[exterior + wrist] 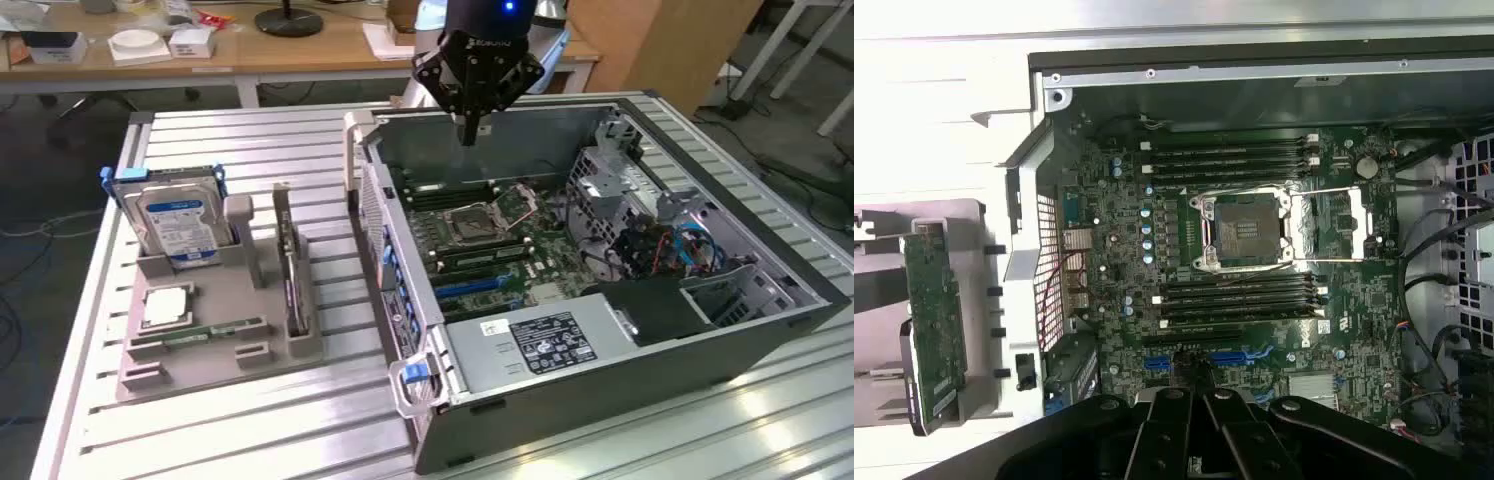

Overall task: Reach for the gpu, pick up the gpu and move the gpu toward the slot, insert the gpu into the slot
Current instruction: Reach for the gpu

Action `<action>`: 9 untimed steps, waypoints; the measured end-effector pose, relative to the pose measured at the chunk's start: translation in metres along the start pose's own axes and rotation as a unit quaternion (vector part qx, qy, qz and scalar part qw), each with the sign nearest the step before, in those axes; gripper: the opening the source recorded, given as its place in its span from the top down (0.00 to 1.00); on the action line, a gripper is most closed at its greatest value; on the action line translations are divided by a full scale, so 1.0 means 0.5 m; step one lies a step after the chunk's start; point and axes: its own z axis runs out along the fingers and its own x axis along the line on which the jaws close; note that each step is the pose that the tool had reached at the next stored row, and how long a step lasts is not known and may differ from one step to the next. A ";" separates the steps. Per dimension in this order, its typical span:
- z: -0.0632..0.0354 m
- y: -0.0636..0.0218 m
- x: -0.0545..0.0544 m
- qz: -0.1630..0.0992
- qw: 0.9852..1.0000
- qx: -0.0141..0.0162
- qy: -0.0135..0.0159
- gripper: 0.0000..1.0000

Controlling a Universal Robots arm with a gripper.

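While my jaws (467, 133) hang pressed together and empty above the open case (727, 195), the slot (1239, 356) lies below, near them. Well aside, past the case wall (363, 190), the gpu (291, 270) stands on edge in its grey holder (214, 320). I judge the reach hardly begun, calling for spread jaws squared to that thin card.

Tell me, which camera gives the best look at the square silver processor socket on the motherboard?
The wrist view: it looks straight down on the processor socket, showing its whole frame and dark centre. The exterior view shows the processor socket from farther off, at a slant, inside the open case.
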 end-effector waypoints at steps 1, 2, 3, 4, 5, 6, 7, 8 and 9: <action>0.000 0.000 0.000 0.000 1.000 0.000 0.000 0.90; 0.000 0.000 0.000 0.000 1.000 0.000 0.000 0.90; 0.000 0.000 0.000 0.000 1.000 0.000 0.000 0.90; 0.000 0.000 0.000 0.000 1.000 0.000 0.000 0.90; 0.000 0.000 0.000 0.000 1.000 0.000 0.000 0.90; 0.000 0.000 0.000 0.000 1.000 0.000 0.000 0.90; 0.000 0.000 0.000 0.000 1.000 0.000 0.000 0.90; 0.000 0.000 0.000 0.000 1.000 0.000 0.000 0.90; 0.000 0.000 0.000 0.000 1.000 0.000 0.000 0.90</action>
